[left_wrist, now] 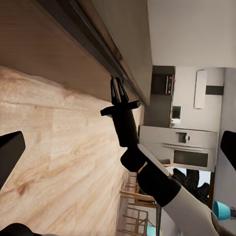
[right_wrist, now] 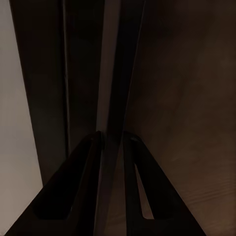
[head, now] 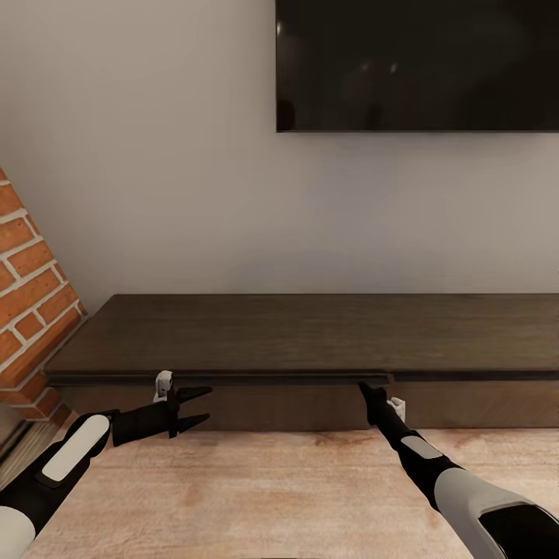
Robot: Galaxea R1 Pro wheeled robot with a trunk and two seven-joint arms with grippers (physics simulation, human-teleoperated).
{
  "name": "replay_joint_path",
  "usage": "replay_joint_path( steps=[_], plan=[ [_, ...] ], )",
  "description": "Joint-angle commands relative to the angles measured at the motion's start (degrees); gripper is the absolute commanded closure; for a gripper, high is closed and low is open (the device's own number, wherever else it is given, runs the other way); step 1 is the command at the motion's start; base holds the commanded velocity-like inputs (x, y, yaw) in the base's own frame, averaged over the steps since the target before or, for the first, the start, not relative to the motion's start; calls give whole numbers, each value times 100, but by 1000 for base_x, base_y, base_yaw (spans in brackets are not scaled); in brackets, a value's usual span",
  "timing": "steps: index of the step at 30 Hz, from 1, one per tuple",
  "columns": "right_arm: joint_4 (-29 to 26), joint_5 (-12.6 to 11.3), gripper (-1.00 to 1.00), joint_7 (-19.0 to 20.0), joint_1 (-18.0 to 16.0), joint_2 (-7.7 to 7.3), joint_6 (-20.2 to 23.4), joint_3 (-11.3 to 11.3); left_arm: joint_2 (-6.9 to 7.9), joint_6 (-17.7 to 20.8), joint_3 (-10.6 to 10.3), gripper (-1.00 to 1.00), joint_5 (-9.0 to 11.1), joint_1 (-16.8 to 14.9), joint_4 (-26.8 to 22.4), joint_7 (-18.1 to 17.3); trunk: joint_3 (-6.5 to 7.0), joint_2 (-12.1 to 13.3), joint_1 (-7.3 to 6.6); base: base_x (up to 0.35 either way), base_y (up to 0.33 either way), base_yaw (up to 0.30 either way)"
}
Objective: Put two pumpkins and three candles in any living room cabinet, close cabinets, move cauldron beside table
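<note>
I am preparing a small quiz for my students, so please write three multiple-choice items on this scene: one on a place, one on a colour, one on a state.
1. Where is the tip of the right gripper?
A. At the upper front edge of the cabinet
B. On the television
C. Flat on the floor

2. What colour is the brick wall at the left?
A. Grey
B. Orange-red
C. Green

3. How do the jaws of the left gripper stand?
A. Shut on a candle
B. Shut on a pumpkin
C. Open, holding nothing

Answers:
1. A: the head view shows the tip meeting the dark edge under the cabinet top.
2. B: orange-red bricks with pale joints.
3. C: the two fingers are spread with only a gap between them.
</note>
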Motion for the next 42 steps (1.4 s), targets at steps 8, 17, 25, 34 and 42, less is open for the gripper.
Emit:
replay_joint_path(
  steps=[8,17,25,34,42],
  plan=[
    [6,-95,100,46,-5,-5,56,-20,5,3,-14,-100,-5,-2,4,-37,-5,-2,-1,-23,0,0],
    [6,-95,100,54,-5,-3,49,-11,5,3,-15,-100,-13,-4,4,-37,-5,-2,-1,-183,0,0],
    [6,-98,100,55,-5,-3,56,-11,4,3,-15,-100,-9,-4,4,-37,-5,-2,-1,-181,0,0],
    [-1,-94,100,55,-5,-3,50,-17,5,3,-17,-100,-11,-2,4,-37,-5,-2,-1,-130,0,0],
    [5,-91,100,55,-5,-3,56,-19,5,3,-16,-100,-12,-3,4,-37,-5,-2,-1,-7,0,0]
  ],
)
